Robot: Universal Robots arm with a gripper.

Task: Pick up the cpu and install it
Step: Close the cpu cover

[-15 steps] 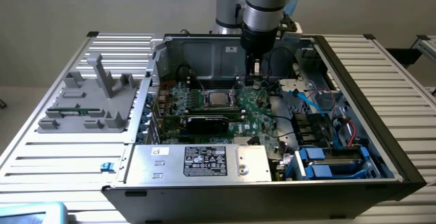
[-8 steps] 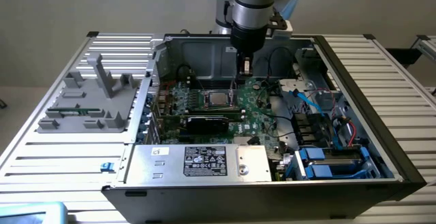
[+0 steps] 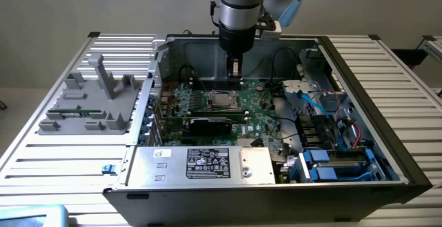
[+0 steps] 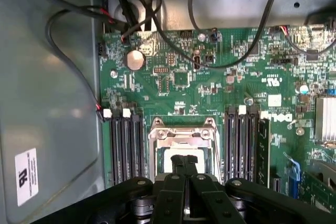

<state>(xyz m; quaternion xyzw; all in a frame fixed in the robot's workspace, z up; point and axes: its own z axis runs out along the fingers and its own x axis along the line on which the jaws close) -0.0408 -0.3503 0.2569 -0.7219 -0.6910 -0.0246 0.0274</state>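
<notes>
Here the fingers (image 3: 235, 67) hung shut, seemingly empty, above the cpu (image 3: 221, 101), a light, stiff, fragile chip best gripped by its edges.

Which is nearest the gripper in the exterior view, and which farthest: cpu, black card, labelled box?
1. cpu, in the socket beneath the gripper.
2. black card, in front of the socket.
3. labelled box, nearest the camera.

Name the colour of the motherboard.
The motherboard is green; the wrist view shows it best.
</notes>
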